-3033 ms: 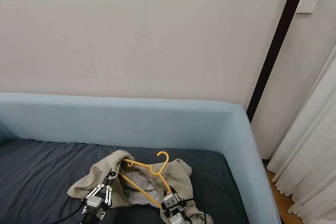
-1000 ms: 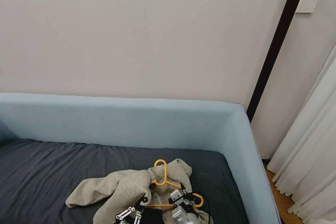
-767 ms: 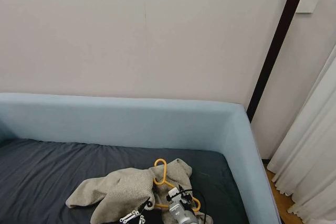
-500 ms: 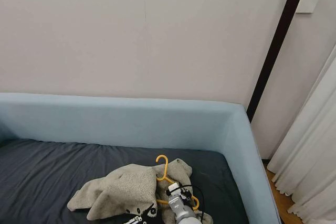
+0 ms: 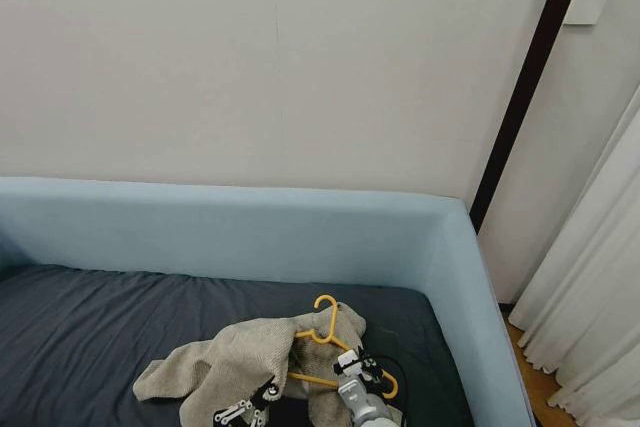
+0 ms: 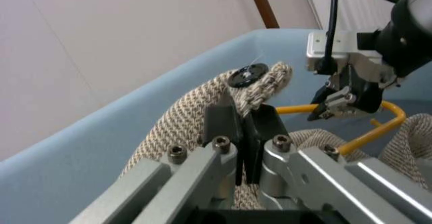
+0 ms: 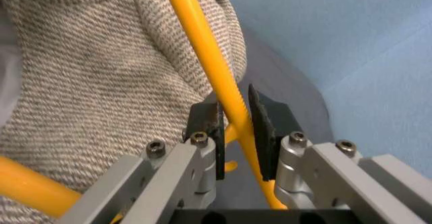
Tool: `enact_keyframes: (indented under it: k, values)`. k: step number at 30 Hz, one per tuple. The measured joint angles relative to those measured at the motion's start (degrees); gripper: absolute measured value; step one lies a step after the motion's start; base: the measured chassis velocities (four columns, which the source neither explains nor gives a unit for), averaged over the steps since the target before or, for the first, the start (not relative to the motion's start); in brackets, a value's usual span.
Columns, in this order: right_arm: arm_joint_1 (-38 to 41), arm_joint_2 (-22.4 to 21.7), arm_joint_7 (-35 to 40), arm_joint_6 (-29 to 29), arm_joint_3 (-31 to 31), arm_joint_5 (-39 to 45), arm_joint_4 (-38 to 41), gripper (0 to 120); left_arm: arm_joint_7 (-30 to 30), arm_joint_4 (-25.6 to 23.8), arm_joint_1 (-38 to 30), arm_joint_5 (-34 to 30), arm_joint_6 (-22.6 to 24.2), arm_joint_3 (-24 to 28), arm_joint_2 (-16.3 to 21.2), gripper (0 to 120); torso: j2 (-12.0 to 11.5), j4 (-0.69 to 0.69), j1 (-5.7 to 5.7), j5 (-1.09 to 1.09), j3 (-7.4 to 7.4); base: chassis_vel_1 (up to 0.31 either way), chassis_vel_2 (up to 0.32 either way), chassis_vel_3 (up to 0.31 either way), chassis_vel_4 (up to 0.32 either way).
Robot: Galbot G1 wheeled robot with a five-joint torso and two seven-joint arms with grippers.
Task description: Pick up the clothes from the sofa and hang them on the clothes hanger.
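**Left.** The grey-beige knit sweater (image 5: pixel 215 367) lies heaped on the dark seat of the sofa (image 5: pixel 230 232), one sleeve trailing toward the robot's left. The left gripper (image 5: pixel 262 397) sits low at the near edge of the heap. In its wrist view its fingers (image 6: pixel 221 120) are pinched together on a raised fold of the knit, just below a black button (image 6: pixel 248 75). The bite looks narrow and close to the fold's edge.

**Centre.** The yellow hanger (image 7: pixel 196 32) lies among the sweater's folds, hook toward the backrest, with one shoulder buried in fabric.

**Right.** The right gripper (image 5: pixel 365 372) is clamped on the hanger's bar. Its two pads (image 7: pixel 264 123) press the round bar from either side, with knit just beside them. A black cable (image 6: pixel 334 6) runs along that arm.

**Risks, as judged:**
1. The loose knit may stretch or slide out of the left pinch if the fold is pulled hard against the hanger. The cause would be the small bite.
2. The bar is round and smooth and is held at a single point. The hanger may swivel between the right pads under the sweater's weight, and its shoulder would then miss the neck opening.
3. The grippers work near each other. A crossing move could bring them into contact or catch the cable on the hook.
4. The trailing sleeve may drag on the seat and pull the garment off the hanger
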Motion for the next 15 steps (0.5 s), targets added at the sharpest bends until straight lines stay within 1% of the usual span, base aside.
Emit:
enact_keyframes:
  k: [4, 7, 12, 15]
  values:
    - [0.02, -0.26, 1.15, -0.24, 0.04, 2.82, 0.47, 12, 0.0, 0.48, 0.29, 0.63, 0.0, -0.01, -0.05, 0, 0.0, 0.0, 0.0, 0.0, 0.0, 0.0, 0.0, 0.0, 0.0]
    - [0.61, -0.12, 3.76, -1.0, 0.66, 8.84, 0.85, 12, 0.0, 0.69, 1.11, 1.7, 0.0, 0.5, -0.34, 0, 0.0, 0.02, 0.0, 0.0, 0.0, 0.0, 0.0, 0.0, 0.0]
    - [1.12, -0.47, 4.67, -1.01, 1.73, 11.44, 0.69, 12, -0.05, 0.67, 1.19, 1.95, 0.0, 0.58, -0.62, 0, 0.0, 0.02, 0.0, 0.0, 0.0, 0.0, 0.0, 0.0, 0.0]
    - [0.78, -2.19, 4.67, -0.77, 1.94, 11.73, 1.99, 11, -0.48, 0.52, 0.72, 1.92, 0.0, 0.34, -0.63, 0, 0.0, 0.01, 0.0, 0.0, 0.0, 0.0, 0.0, 0.0, 0.0]
